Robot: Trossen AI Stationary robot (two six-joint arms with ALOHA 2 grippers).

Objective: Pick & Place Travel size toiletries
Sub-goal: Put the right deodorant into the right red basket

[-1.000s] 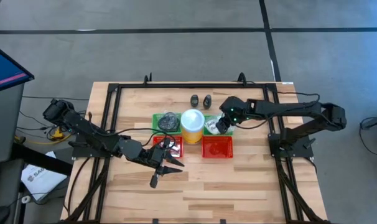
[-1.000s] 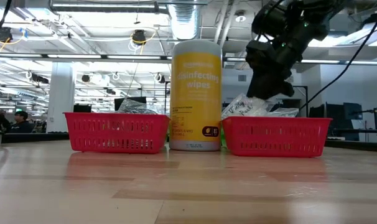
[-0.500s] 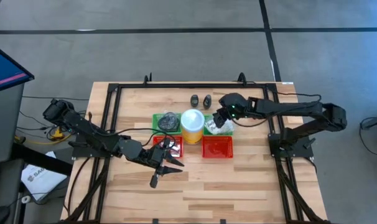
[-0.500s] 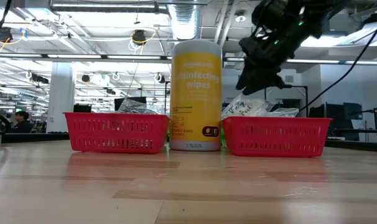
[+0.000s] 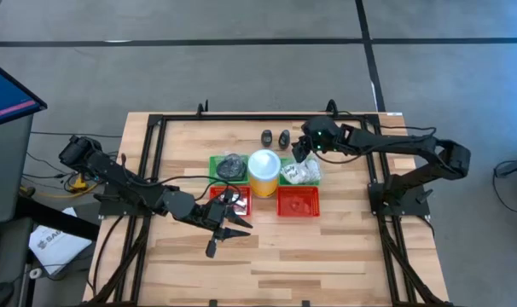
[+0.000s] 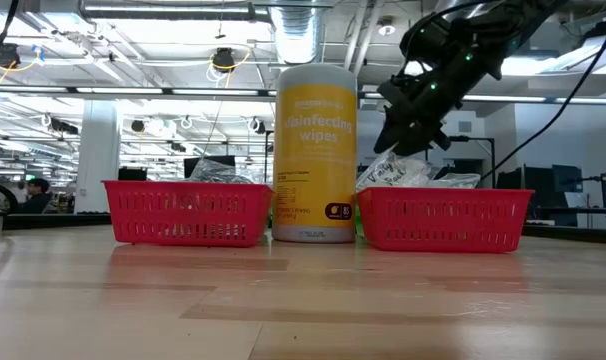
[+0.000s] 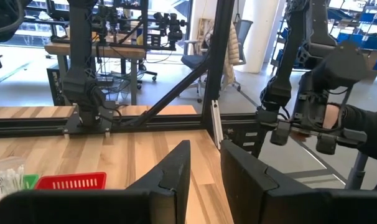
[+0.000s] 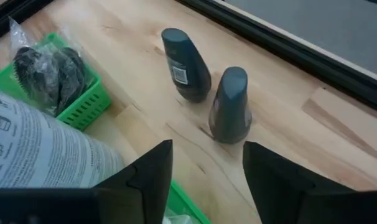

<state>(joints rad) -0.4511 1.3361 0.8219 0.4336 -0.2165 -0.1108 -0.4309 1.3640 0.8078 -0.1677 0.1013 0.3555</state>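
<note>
Two tiny black bottles [image 8: 185, 65] [image 8: 231, 106] stand upright on the wood near the table's far edge [image 5: 266, 136] [image 5: 283, 137]. My right gripper [image 8: 204, 174] [image 5: 299, 149] hovers open just short of them, slanting down, with nothing between its fingers. A clear-wrapped white packet [image 5: 301, 172] [image 6: 413, 172] lies in the right green tray [image 5: 313, 180]. A wrapped dark round pad [image 8: 51, 74] [image 5: 231, 165] lies in the left green tray [image 8: 89, 106]. My left gripper [image 7: 204, 171] [image 5: 229, 226] waits level by the left red tray [image 5: 238, 203], its fingers a little apart and empty.
A yellow wipes cylinder [image 5: 264, 169] [image 6: 315, 150] stands between the green trays. Two red trays [image 6: 188, 212] [image 6: 445, 218] sit in front of them. A black frame [image 5: 156, 128] borders the table. Bare wood lies toward the near edge.
My right gripper has risen from over the packet in the right green tray and gone toward the table's far edge, toward the two black bottles, tipping its fingers up from steeply down. The packet has stayed in the tray.
</note>
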